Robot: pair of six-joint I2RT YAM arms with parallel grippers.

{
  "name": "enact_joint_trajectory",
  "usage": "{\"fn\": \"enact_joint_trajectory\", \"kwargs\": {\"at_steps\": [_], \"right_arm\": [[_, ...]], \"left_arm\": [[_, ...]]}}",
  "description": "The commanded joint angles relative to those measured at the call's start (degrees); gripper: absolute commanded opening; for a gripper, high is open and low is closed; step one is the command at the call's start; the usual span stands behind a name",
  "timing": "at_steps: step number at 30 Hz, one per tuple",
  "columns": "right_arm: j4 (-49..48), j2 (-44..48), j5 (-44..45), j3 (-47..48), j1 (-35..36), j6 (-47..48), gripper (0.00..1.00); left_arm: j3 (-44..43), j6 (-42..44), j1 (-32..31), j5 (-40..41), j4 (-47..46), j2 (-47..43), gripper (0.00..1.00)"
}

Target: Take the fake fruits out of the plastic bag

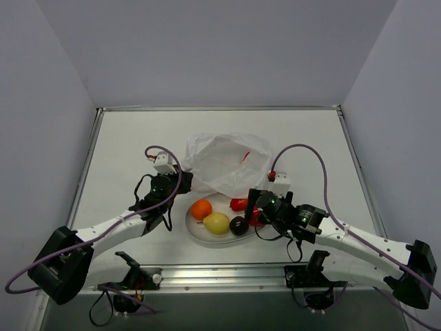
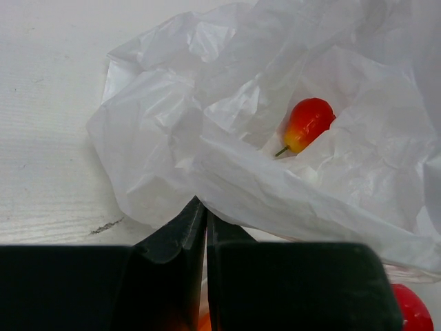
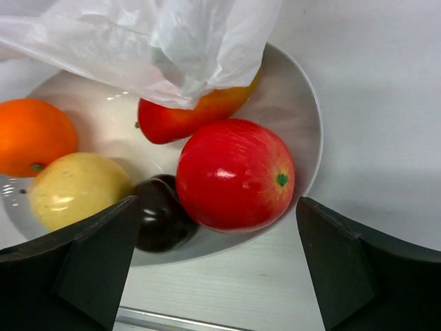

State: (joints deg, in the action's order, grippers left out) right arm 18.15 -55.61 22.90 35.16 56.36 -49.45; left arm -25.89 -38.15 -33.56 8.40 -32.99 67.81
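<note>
White table [image 1: 124, 138], both my arms reaching in from the near edge. My left arm [image 1: 110, 227] runs low and angles inward to the bag's near-left corner. My right arm [image 1: 358, 241] bends in from the right and its wrist sits over the plate's right end.

Plastic bag [image 1: 224, 162]: crumpled, mid-table, near edge draping over the far rim of the oval plate [image 1: 207, 236]. My left pincer [image 1: 185, 185] is pressed together, with a fold of the bag's near edge pinched at the tips. The left wrist view shows the film rising straight off the meeting fingers [image 2: 186, 241].

My right pincer [image 3: 217, 276] is spread wide, gripping nothing and touching nothing. It hangs well above the plate with the red apple [image 3: 234, 176] below the fingers [image 3: 76, 269].

On the plate, out of the bag:
- red apple, right end
- orange [image 3: 34, 134], left
- yellow pear [image 3: 76, 196], near left
- red-orange long fruit [image 3: 186, 114], far side, partly under the bag's hanging edge
- dark plum [image 3: 162, 214], touching the apple

One small red-yellow fruit [image 2: 308, 123] with a green stem is inside the bag. It is clear in the left wrist view, only a red smear through the film in the top view, and not visible to the right wrist. The apple is half hidden by my right pincer in the top view.
</note>
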Motion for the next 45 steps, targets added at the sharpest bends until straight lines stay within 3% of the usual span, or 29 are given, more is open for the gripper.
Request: {"fn": "enact_joint_trajectory", "kwargs": {"at_steps": [1, 2, 4, 6, 8, 9, 12, 18, 23, 25, 32, 34, 40, 45], "right_arm": [[3.12, 2.35, 1.63, 7.98, 0.42, 3.21, 0.88], [3.03, 1.92, 1.97, 9.74, 0.42, 4.35, 0.86], [2.85, -1.31, 4.17, 15.71, 0.42, 7.69, 0.73], [1.20, -4.92, 6.36, 19.41, 0.42, 11.81, 0.49], [-1.61, -11.34, 7.16, 23.45, -0.45, 15.07, 0.39], [-4.06, -13.88, 7.08, 24.68, -1.07, 16.22, 0.30], [-10.39, -23.90, 4.36, 28.47, -3.88, 21.05, 0.20], [-21.29, -40.43, 4.26, 35.41, -7.75, 29.31, 0.18], [-22.64, -51.51, 7.67, 39.02, -12.32, 31.17, 0.17], [-19.58, -53.10, 14.88, 39.37, -13.64, 30.12, 0.18], [-15.78, -51.70, 18.15, 34.72, -19.53, 25.73, 0.31], [-15.78, -50.65, 17.10, 33.14, -20.23, 24.06, 0.38], [-15.60, -52.23, 14.19, 31.38, -22.17, 21.42, 0.80], [-16.57, -53.19, 16.03, 33.04, -23.04, 21.59, 0.86]], "left_arm": [[-1.18, -0.08, 0.08, -1.37, -2.16, -0.14, 0.02], [-1.27, -0.08, 0.08, -1.46, -2.34, 0.04, 0.02], [-1.27, -0.17, 0.08, -1.72, -2.43, 0.13, 0.02], [-1.27, -0.26, 0.08, -1.99, -2.51, -0.13, 0.02], [-1.18, -0.26, -0.10, -2.07, -2.51, -0.40, 0.02], [-1.09, -0.26, -0.10, -2.08, -2.51, -0.49, 0.02], [-0.92, -0.43, -0.19, -2.34, -2.51, -0.84, 0.02], [-0.48, -1.40, -0.89, -3.04, -3.48, -0.66, 0.02], [-0.13, -1.75, -1.24, -3.22, -3.75, -1.63, 0.02], [0.05, -1.93, -1.51, -3.22, -3.74, -1.98, 0.02], [-0.30, -2.45, -4.58, -2.69, -5.24, 0.21, 0.02], [-0.30, -2.19, -5.37, -2.08, -5.33, 0.30, 0.02], [-0.39, -1.31, -7.48, 0.38, -4.89, 0.39, 0.02], [-0.48, -1.31, -8.27, 0.65, -5.15, 1.01, 0.02]]}}
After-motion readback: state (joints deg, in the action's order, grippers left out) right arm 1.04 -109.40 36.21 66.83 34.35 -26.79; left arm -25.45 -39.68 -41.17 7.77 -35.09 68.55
